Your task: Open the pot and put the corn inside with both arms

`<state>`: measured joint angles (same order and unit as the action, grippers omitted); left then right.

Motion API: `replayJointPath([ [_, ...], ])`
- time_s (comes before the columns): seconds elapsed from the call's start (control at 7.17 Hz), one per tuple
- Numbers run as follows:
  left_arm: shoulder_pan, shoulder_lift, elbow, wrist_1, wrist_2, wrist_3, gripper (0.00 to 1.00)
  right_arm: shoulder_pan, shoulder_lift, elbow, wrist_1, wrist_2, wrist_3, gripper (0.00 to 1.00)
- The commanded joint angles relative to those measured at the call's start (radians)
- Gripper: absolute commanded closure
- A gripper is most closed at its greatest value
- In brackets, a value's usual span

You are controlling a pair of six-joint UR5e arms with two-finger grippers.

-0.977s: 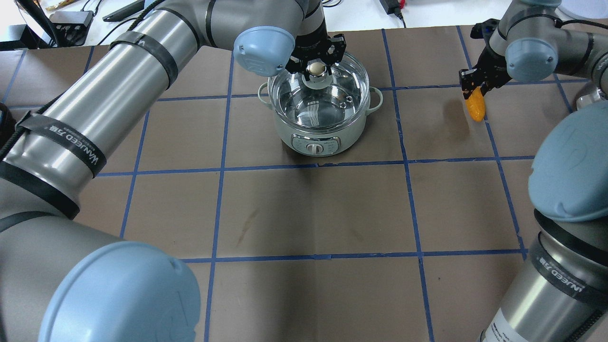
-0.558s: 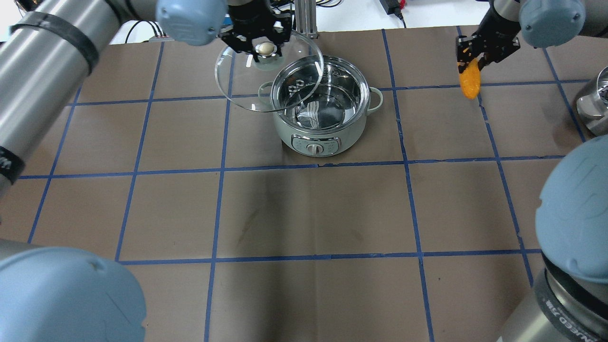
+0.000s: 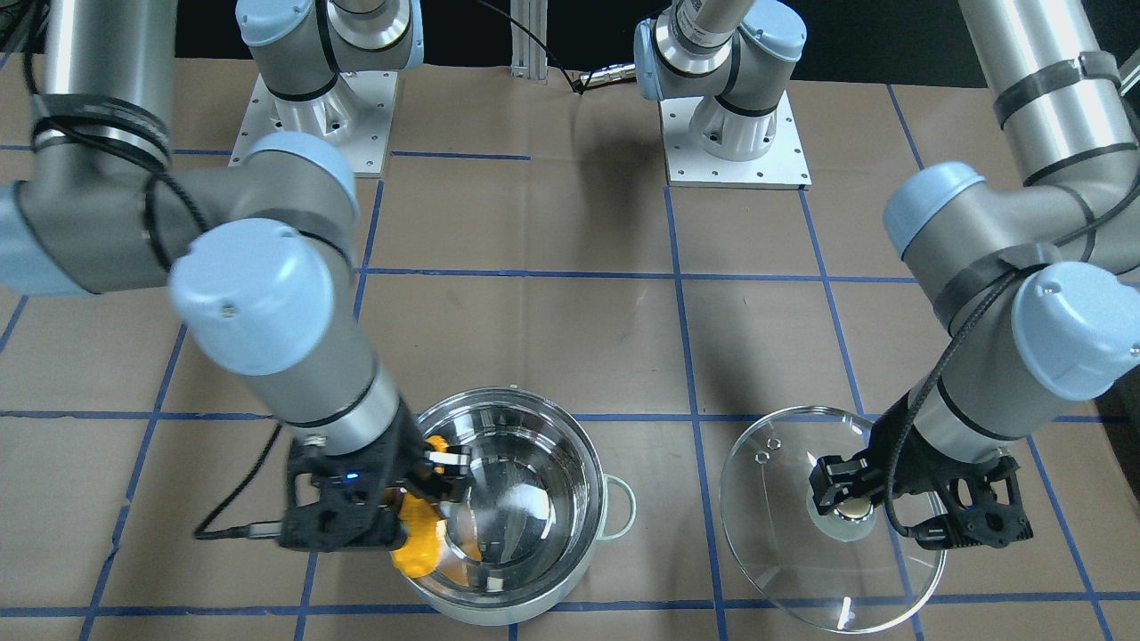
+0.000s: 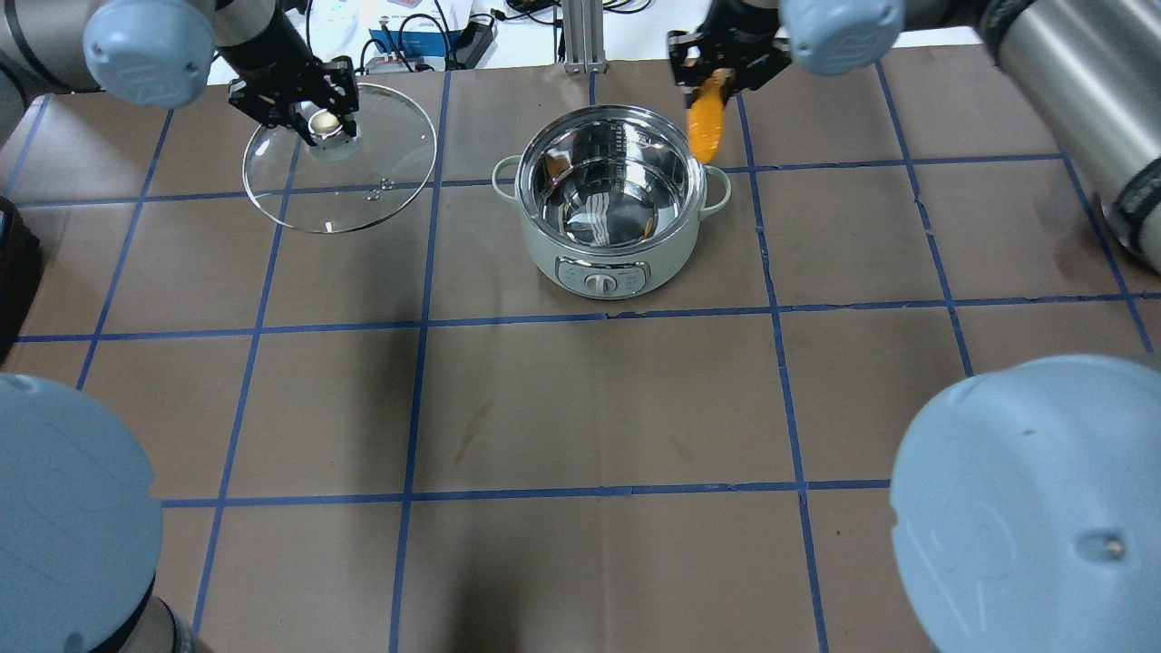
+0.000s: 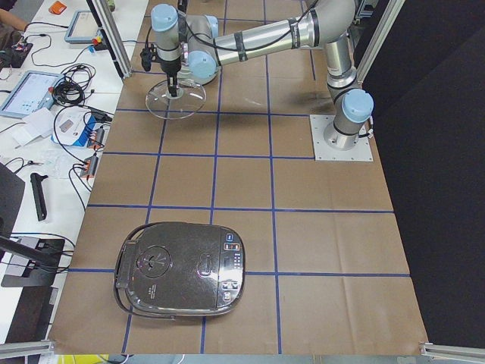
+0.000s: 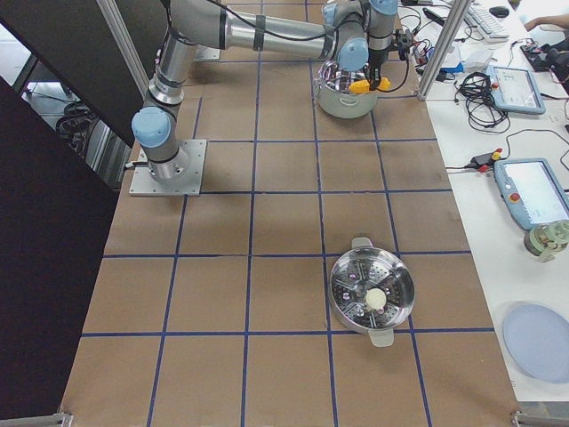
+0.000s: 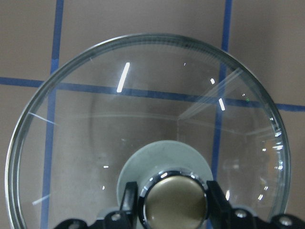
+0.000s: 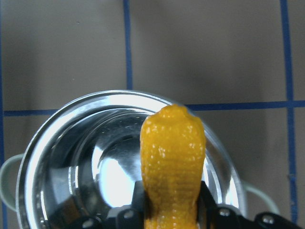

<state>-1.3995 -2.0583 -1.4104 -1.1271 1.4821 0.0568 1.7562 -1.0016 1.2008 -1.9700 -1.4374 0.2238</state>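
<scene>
The left gripper (image 4: 317, 120), fingers clamped on the knob (image 4: 326, 127), has carried the glass lid (image 4: 367, 186) off the pot (image 4: 626, 263) and out over the desk (image 4: 590, 408), well apart, so the pot now stands open. The right gripper (image 4: 714, 80) has swung in from the far right, fingers pinching the corn (image 4: 704, 131) at the pot's far-right rim. Only the drop seems left. The cob's long axis is near level, free tip pointing toward the robot.
</scene>
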Motion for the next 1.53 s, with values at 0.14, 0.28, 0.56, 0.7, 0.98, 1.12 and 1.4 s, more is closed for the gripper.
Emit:
replayJointPath([
  [0.14, 0.022, -0.074, -0.125, 0.165, 0.006, 0.029, 0.89, 0.072, 0.086, 0.055, -0.073, -0.004, 0.014, 0.89],
  [0.28, 0.022, -0.077, -0.131, 0.164, 0.006, 0.034, 0.60, 0.071, 0.100, 0.059, -0.090, -0.009, -0.012, 0.76],
  [0.56, 0.022, -0.072, -0.169, 0.170, 0.004, 0.020, 0.00, 0.071, 0.120, 0.059, -0.116, -0.043, -0.011, 0.12],
  [0.7, 0.019, -0.054, -0.144, 0.140, 0.012, 0.008, 0.00, 0.071, 0.101, 0.053, -0.113, -0.043, 0.003, 0.01],
  [0.98, -0.007, 0.106, -0.107, -0.079, 0.058, -0.011, 0.00, 0.060, -0.050, 0.059, -0.071, -0.043, 0.006, 0.00],
  [1.12, -0.053, 0.192, -0.079, -0.189, 0.060, -0.029, 0.00, 0.040, -0.157, 0.060, 0.077, -0.044, 0.005, 0.00],
  [1.4, -0.165, 0.329, -0.012, -0.438, 0.058, -0.029, 0.00, -0.064, -0.389, 0.075, 0.433, -0.038, -0.003, 0.01],
])
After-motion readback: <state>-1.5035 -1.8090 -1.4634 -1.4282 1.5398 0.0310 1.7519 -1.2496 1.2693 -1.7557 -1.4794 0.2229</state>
